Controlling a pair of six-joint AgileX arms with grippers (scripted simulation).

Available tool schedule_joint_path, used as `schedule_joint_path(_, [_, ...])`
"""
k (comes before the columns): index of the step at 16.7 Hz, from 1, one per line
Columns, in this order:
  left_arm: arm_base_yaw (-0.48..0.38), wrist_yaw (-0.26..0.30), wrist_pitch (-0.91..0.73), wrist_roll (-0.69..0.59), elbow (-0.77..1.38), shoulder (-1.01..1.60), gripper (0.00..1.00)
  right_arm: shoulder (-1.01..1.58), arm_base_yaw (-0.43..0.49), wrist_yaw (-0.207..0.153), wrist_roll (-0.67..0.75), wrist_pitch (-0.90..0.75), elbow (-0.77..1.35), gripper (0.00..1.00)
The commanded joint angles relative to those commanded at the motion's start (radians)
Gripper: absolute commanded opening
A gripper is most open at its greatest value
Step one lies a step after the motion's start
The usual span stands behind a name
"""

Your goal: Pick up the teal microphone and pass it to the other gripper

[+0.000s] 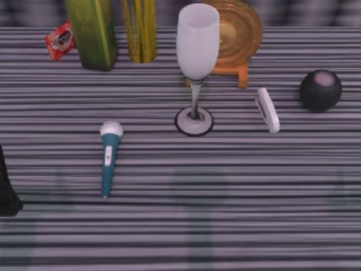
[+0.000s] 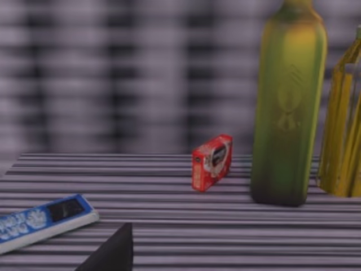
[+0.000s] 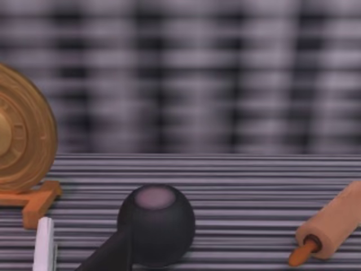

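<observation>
Location of target: left of the wine glass [image 1: 196, 68], well apart from it, the teal microphone [image 1: 108, 158] lies flat on the striped table [image 1: 254, 186], white head toward the glass's far side, handle tip pointing to the near edge.
Landmark: the wine glass stands upright at table centre; its base sits level with the microphone's head.
Left gripper: only a dark part of the left arm [image 1: 7, 186] shows at the table's left edge, farther from the glass than the microphone; finger state cannot be told.
Right gripper: not visible in the top view; a dark finger shape [image 3: 113, 254] appears in the right wrist view, state cannot be told.
Step in hand: approach and grasp, not yet begun by judgement.
Recommended grasp: left arm, being nearer; close across the teal handle at mid-length, below the white switch.
Clearance: leave the head end free for the receiving gripper.
Hazard: the tapered handle may slip; the glass could tip during a centre handover.
</observation>
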Motion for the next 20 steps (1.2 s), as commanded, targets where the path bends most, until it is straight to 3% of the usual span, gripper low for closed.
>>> schedule_joint_path(4, [-0.011, 0.001, -0.019, -0.009, 0.029, 0.031, 1.0, 0.0, 0.0, 0.0, 0.0, 0.0, 0.0, 1.0])
schedule_joint_path(8, [-0.065, -0.001, -0.125, -0.057, 0.185, 0.22, 1.0, 0.0, 0.0, 0.0, 0.0, 0.0, 0.0, 1.0])
schedule_joint_path(20, [-0.312, -0.026, -0.671, -0.286, 0.899, 1.369, 1.0, 0.0, 0.0, 0.0, 0.0, 0.0, 0.0, 1.0])
